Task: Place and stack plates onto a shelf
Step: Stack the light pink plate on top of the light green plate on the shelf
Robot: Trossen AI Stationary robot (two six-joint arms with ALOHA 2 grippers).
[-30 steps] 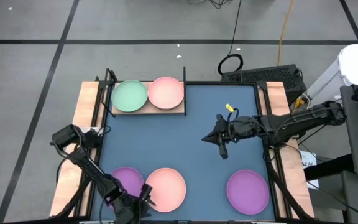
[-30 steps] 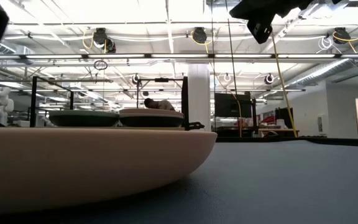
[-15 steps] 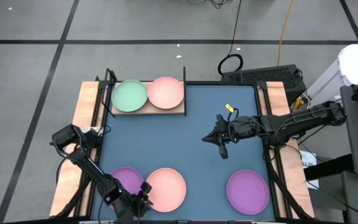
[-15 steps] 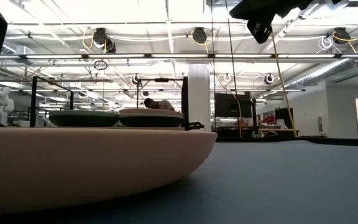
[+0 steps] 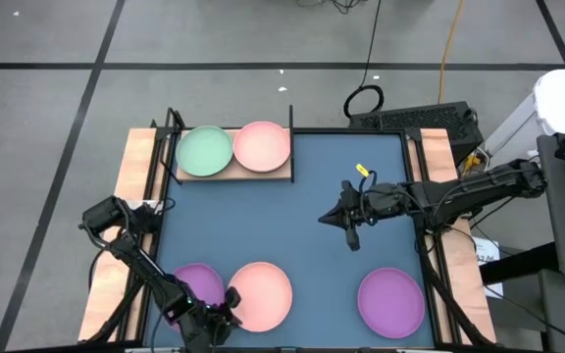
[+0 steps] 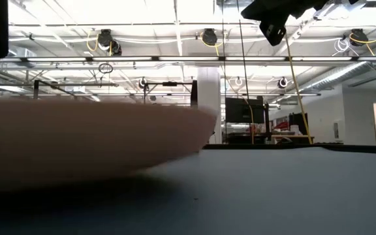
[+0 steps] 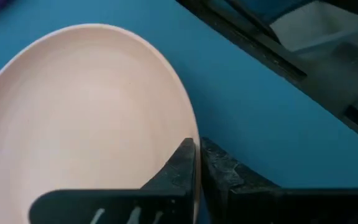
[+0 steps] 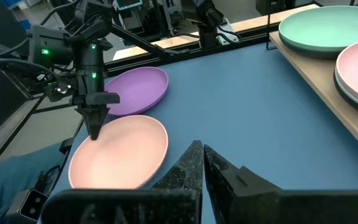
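A pink plate (image 5: 263,294) lies on the blue-grey mat near the table's near edge, with my left gripper (image 5: 226,312) shut on its near-left rim. Left of it a purple plate (image 5: 196,282) sits partly under my left arm, and another purple plate (image 5: 390,301) lies at the near right. The wooden shelf (image 5: 233,175) at the far left carries a pale green plate (image 5: 205,150) and a pink plate (image 5: 262,145). My right gripper (image 5: 349,233) hangs shut above the mat's middle right, holding nothing. My left gripper pinches the pink plate's rim (image 7: 189,132) at its near-left edge, one finger (image 7: 178,169) over the plate's inner face and the other (image 7: 224,175) outside the rim. The fingers come from above, pointing down (image 8: 95,127). In the low view the plate's underside (image 6: 142,160) stands off the mat.
The blue-grey mat (image 5: 292,221) is bare between the shelf and the near plates. Black frame posts (image 5: 290,116) stand at the shelf's corners. Wooden rails (image 5: 130,186) run along the table's left and right sides.
My left gripper has shut on the pink plate's near-left rim. The plate has shifted a little toward the left and, in the low view, its underside has risen off the mat. My right arm has kept still.
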